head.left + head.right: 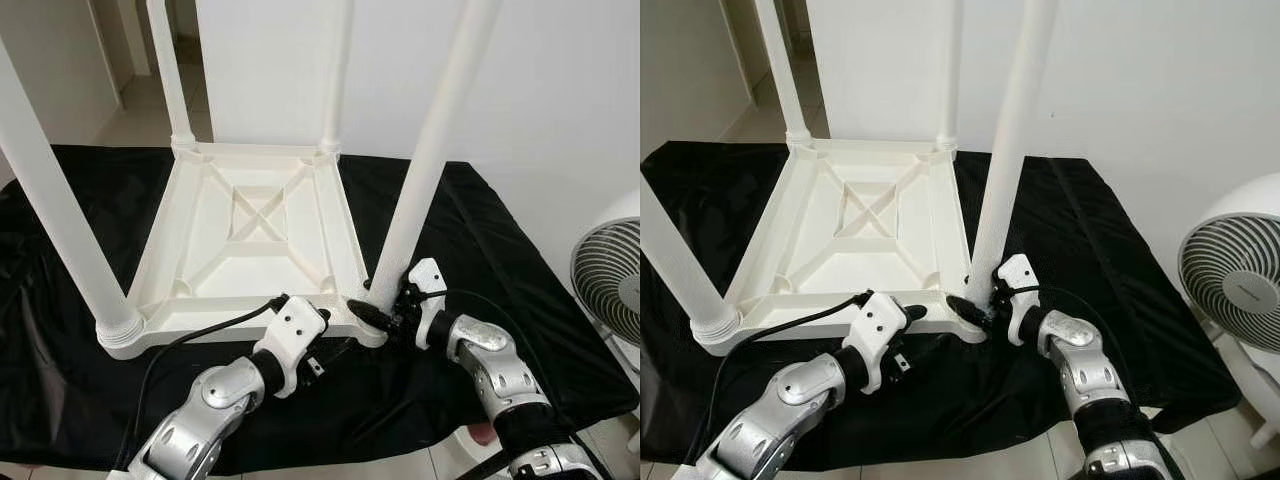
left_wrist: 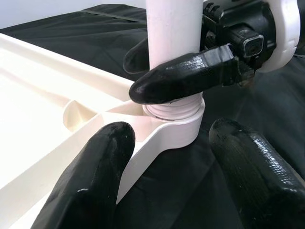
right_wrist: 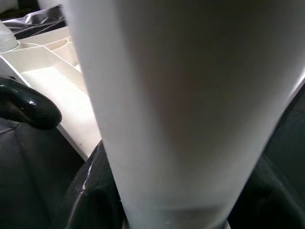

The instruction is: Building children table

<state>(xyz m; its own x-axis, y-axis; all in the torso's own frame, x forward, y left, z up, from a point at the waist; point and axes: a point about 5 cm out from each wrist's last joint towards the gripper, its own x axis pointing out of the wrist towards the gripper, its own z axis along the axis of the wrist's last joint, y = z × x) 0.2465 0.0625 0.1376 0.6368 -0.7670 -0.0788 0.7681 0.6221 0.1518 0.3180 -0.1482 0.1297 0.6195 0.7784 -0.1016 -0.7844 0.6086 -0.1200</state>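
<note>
1. Upside down on a black cloth (image 1: pixel 470 230), the white tabletop (image 1: pixel 255 240) lies with its ribbed underside up, so its corner sockets face the ceiling to take the legs.
2. At the near left corner, a white leg (image 1: pixel 60 215) stands screwed into its socket; two more rise from the far corners.
3. Below the tabletop's near edge, the left gripper (image 1: pixel 322 318) waits with its black fingers spread apart, holding nothing, pointed at the near right corner, probably to steady the top.
4. At that corner the right gripper (image 1: pixel 385 310) has its fingers closed around the base of the fourth leg (image 1: pixel 425 170), just above the threaded collar, a hold that suits turning it home.
5. Further right, a white fan (image 1: pixel 610 270) stands on the floor, well apart from the work.
</note>
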